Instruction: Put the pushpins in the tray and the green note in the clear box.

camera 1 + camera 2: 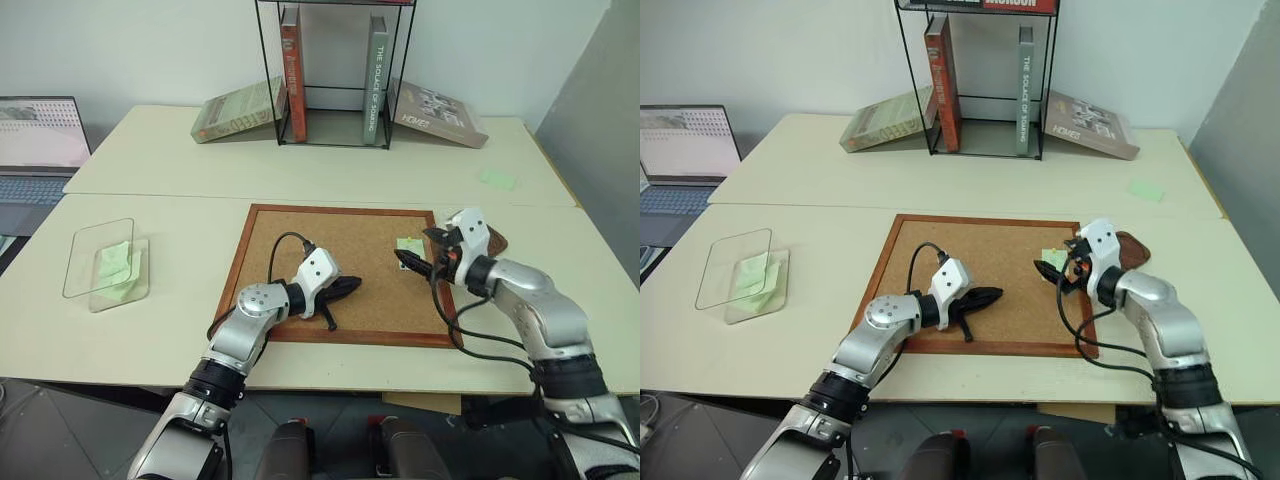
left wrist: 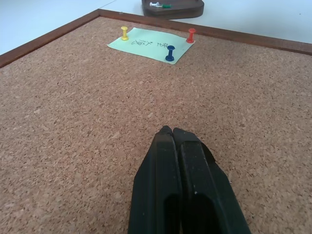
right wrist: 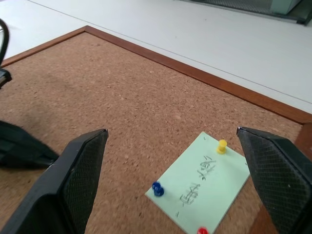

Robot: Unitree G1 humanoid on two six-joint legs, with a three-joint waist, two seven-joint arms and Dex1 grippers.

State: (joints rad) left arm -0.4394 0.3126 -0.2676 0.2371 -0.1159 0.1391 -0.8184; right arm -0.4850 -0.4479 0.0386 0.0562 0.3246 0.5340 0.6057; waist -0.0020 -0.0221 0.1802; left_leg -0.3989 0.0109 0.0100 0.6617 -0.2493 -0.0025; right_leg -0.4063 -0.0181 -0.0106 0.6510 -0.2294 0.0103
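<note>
Two cream tables point(image 1: 150, 330) sit pushed together, the seam running across just behind the cork board point(image 1: 340, 260), and a plain white wall closes off the far side. Back there stands a black wire rack point(image 1: 335, 75) with upright books, a book leaning against each side of it. A laptop point(image 1: 35, 150) sits at the far left edge, and a spare green note point(image 1: 497, 179) lies alone on the far right.

The wood-framed cork board lies centre, close to the near edge. The green note point(image 3: 204, 187) is pinned near its far right corner with writing on it, held by the pushpins point(image 2: 170, 53): yellow, red and blue, one at each of three corners. The tray point(image 2: 173, 7), dark wood, sits just off the board's right edge on bare table, a white pin and a green pin already inside.

The left tool point(image 1: 345, 288) rests low over mid-board, fingers pressed together on nothing, open cork all round it. The right tool point(image 3: 175, 185) hovers over the pinned note, fingers spread wide either side of it, not touching.

Far left, the clear box point(image 1: 120, 275) sits well apart from the board with pale green notes inside, its lid point(image 1: 98, 256) propped against it. Wide bare table lies between box and board.
</note>
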